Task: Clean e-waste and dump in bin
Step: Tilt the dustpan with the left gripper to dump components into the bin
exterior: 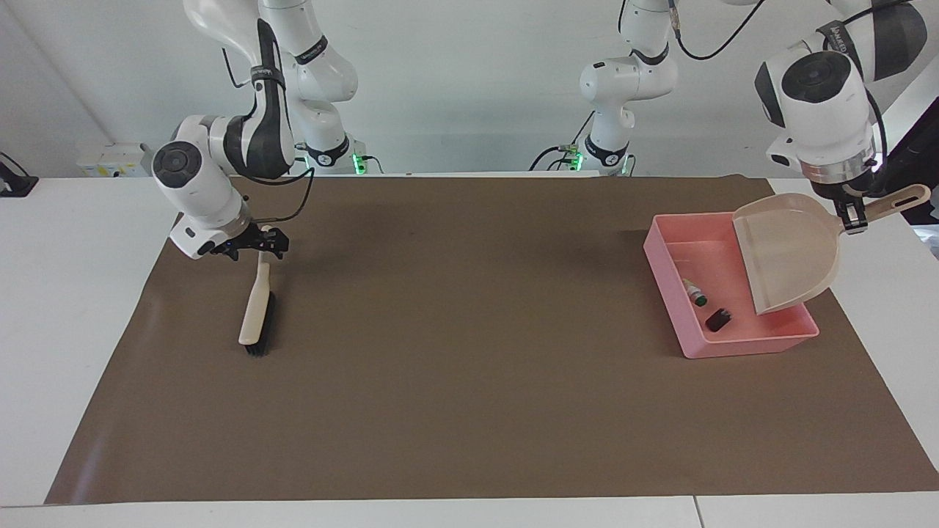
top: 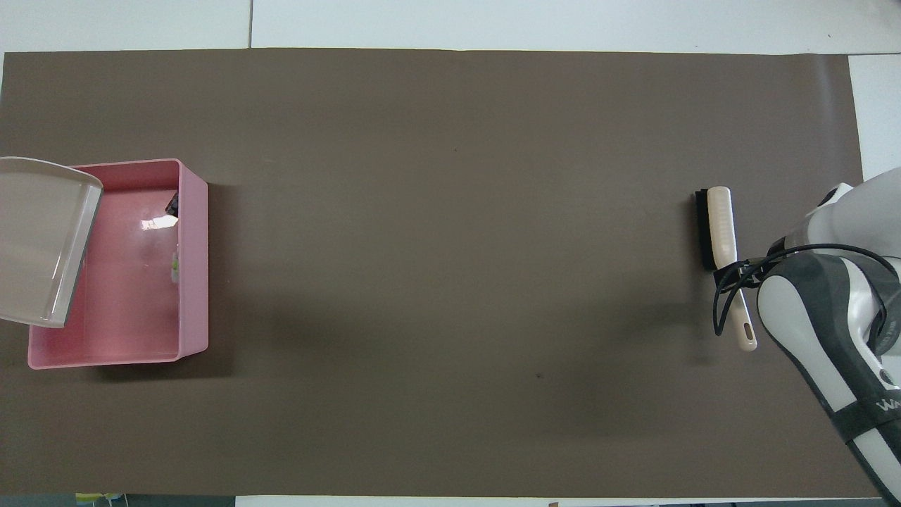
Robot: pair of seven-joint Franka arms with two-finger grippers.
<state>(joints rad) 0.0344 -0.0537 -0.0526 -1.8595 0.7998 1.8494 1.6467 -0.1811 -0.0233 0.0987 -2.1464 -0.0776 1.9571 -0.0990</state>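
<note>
Item 1. Right tool (exterior: 253, 246): is hanging over the bristle-head end of the brush's handle, with its jaws standing apart. Whether they are touching the handle cannot be told.

Item 2. Brush (exterior: 257, 312): beige, with black bristles. It is lying on the brown mat (exterior: 469, 330) toward the right arm's end of the desk (exterior: 73, 293), handle pointing to the robots and bristle head farther out.

Item 3. Left tool (exterior: 851, 220): is clamping the handle of the dustpan (exterior: 788, 249) and holding it up in the air.

Item 4. Dustpan: beige, with a rounded back. It is tilting steeply, open mouth down, over the part of the bin nearer the left arm's end of the desk.

Item 5. Bin (exterior: 664, 257): a shallow rectangular pink tray. It is sitting on the mat toward the left arm's end of the desk.

Item 6. E-waste, white part (exterior: 695, 292): small, slender and pale, with a green tip. It is lying on the bin's floor, close to the wall that faces mid-desk.

Item 7. E-waste, dark brown block (exterior: 718, 318): smaller and nearly black. It is lying in the bin just beside the white part, farther from the robots and near the bin's outer end wall.
</note>
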